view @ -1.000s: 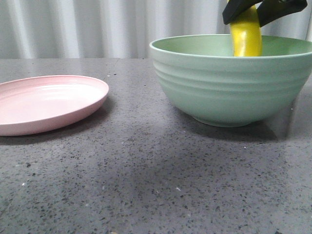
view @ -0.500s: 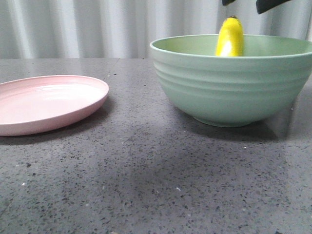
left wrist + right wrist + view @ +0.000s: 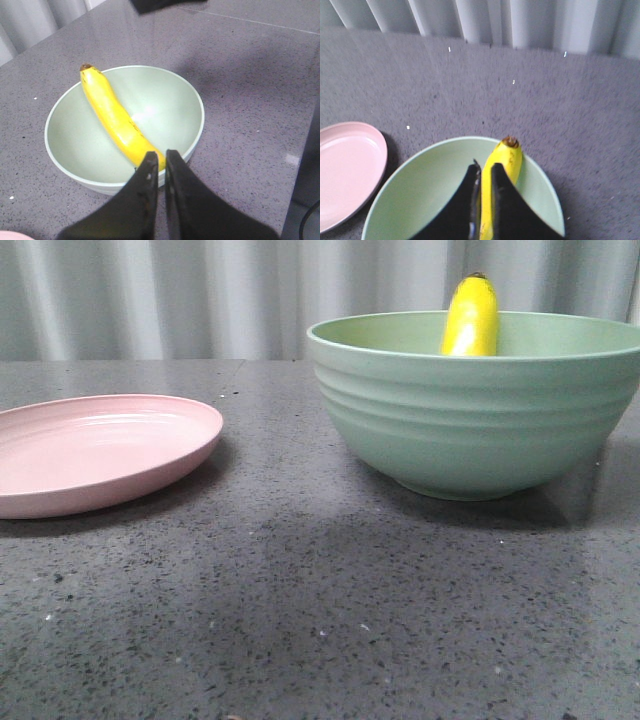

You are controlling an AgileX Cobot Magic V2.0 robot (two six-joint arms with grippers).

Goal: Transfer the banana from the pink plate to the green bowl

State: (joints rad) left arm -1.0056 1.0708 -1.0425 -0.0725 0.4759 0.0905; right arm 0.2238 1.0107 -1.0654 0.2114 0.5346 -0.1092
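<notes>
The yellow banana lies inside the green bowl, its dark tip leaning up over the far rim. In the left wrist view the banana stretches across the bowl. The pink plate sits bare to the left of the bowl. Neither gripper shows in the front view. My right gripper hangs above the bowl, jaws nearly together and holding nothing, with the banana well below it. My left gripper is shut and empty, high above the bowl's near rim.
Grey speckled tabletop with a pale curtain behind it. The plate also shows in the right wrist view. A dark part, apparently the other arm, shows at the edge of the left wrist view.
The gripper let go of the banana, which settled lower against the bowl's far rim. The gripper then rose out of the front view.
</notes>
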